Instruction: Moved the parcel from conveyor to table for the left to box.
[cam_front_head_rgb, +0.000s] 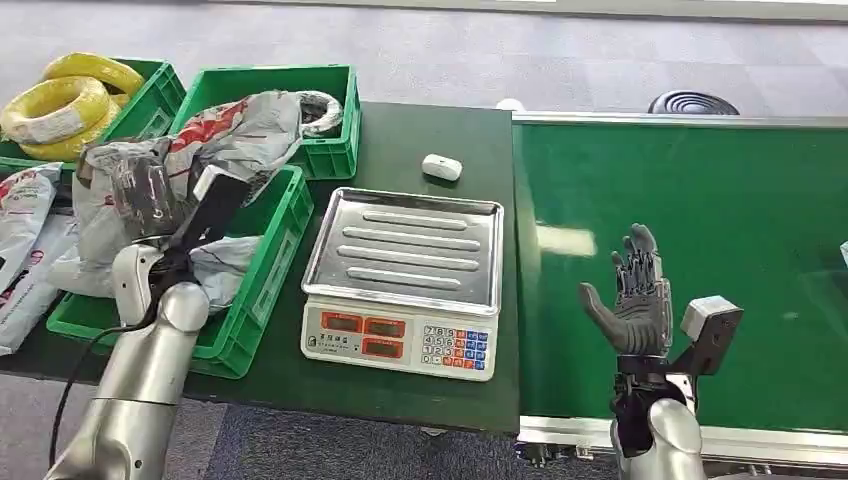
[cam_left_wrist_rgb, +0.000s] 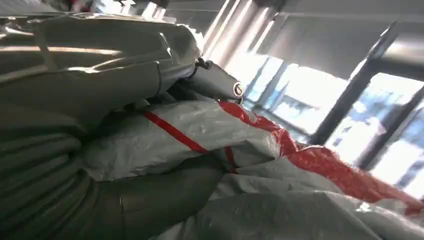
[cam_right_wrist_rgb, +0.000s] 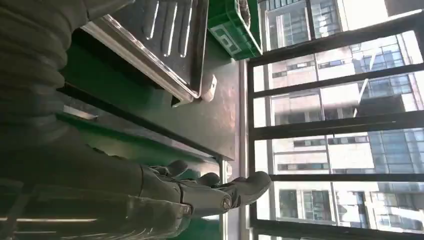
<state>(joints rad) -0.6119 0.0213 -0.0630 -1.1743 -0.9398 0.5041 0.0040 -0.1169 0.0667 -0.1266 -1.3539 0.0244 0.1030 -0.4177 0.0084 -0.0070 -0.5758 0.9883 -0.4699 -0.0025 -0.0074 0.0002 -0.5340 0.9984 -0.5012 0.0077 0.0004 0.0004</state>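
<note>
A grey plastic parcel (cam_front_head_rgb: 235, 135) with red print hangs crumpled over the near green crate (cam_front_head_rgb: 272, 262) at the left of the table. My left hand (cam_front_head_rgb: 148, 195) grips it from the front, and dark fingers show against the wrinkled film. In the left wrist view the thumb (cam_left_wrist_rgb: 165, 200) and fingers (cam_left_wrist_rgb: 215, 82) close around the parcel (cam_left_wrist_rgb: 200, 132). My right hand (cam_front_head_rgb: 635, 300) is held upright above the green conveyor belt (cam_front_head_rgb: 700, 210), fingers spread and holding nothing. The right wrist view shows the same hand (cam_right_wrist_rgb: 200, 195) with its fingers stretched out.
A weighing scale (cam_front_head_rgb: 400, 345) with a steel tray (cam_front_head_rgb: 410, 245) stands mid-table, a small white device (cam_front_head_rgb: 442, 166) behind it. A second green crate (cam_front_head_rgb: 335, 150) holds a film-wrapped coil; a third holds yellow cable coils (cam_front_head_rgb: 70, 100). More parcels (cam_front_head_rgb: 25, 230) lie far left.
</note>
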